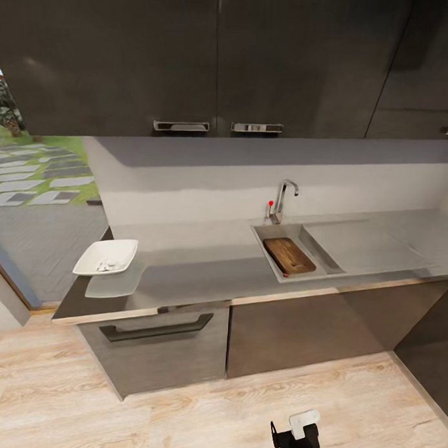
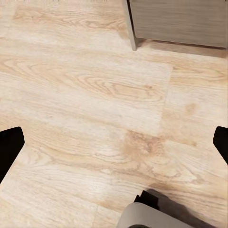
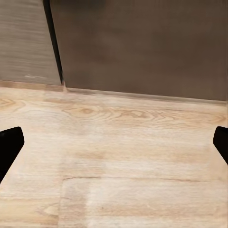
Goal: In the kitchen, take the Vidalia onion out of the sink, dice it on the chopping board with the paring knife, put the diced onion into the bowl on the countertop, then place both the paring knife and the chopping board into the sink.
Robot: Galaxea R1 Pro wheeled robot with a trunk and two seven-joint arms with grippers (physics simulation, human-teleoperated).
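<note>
The sink (image 1: pixel 315 246) is set in the grey countertop (image 1: pixel 197 265), right of its middle. The brown chopping board (image 1: pixel 289 255) lies inside the basin. A small red spot (image 1: pixel 285 274) shows at the board's near edge; I cannot tell whether it is the paring knife. The white bowl (image 1: pixel 107 257) sits at the countertop's left end with small pale pieces, likely diced onion, in it. My left gripper (image 2: pixel 114 147) and right gripper (image 3: pixel 114 147) are open and empty, both low over the wooden floor in front of the cabinets.
A chrome tap (image 1: pixel 283 199) with a red knob stands behind the basin, and the steel drainboard (image 1: pixel 365 245) lies to its right. Dark cabinets and a drawer (image 1: pixel 159 331) run under the counter, wall cupboards above. A black-and-white robot part (image 1: pixel 297 434) shows low.
</note>
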